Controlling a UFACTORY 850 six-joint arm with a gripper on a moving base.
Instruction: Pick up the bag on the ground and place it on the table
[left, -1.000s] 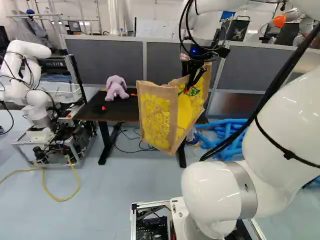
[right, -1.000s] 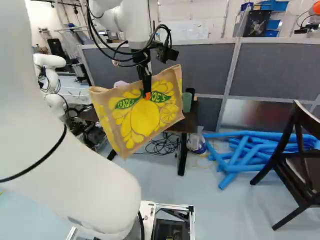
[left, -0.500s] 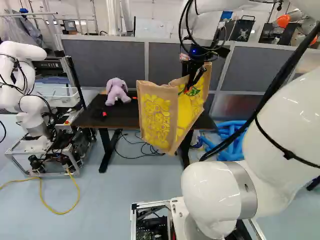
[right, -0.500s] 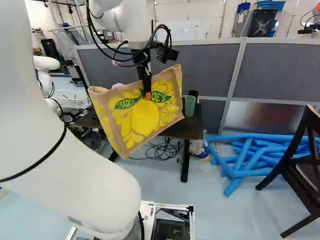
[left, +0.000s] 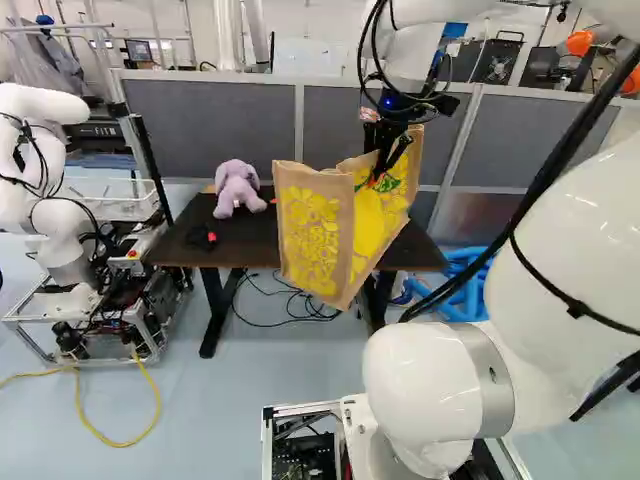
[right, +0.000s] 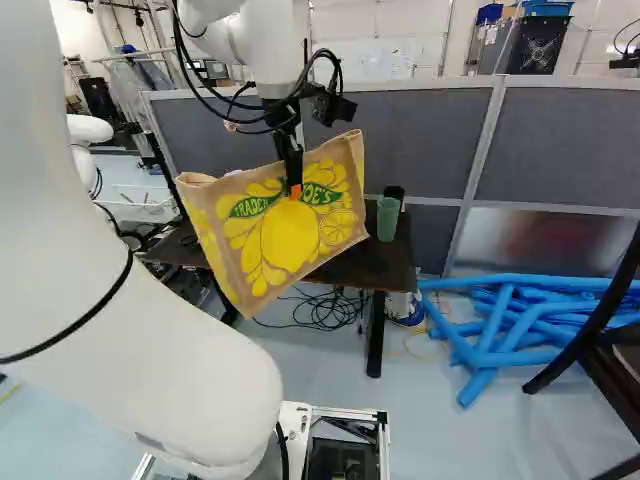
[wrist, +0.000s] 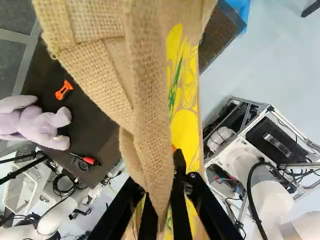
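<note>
The arm (left: 560, 230) reaches ahead, pincer (right: 294, 186) downward, grasping one bag (right: 285, 240); one surface (left: 250, 245) bears one plush toy (left: 238, 190).

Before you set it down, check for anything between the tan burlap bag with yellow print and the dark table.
Nothing visible stands between the bag, held in the black gripper, and the table. Toward opposite ends of the tabletop sit a pale purple plush toy and a green cup.

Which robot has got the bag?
The near robot: its claw grips the bag. Another robot, left of the table in the left base view, isn't touching it.
</note>
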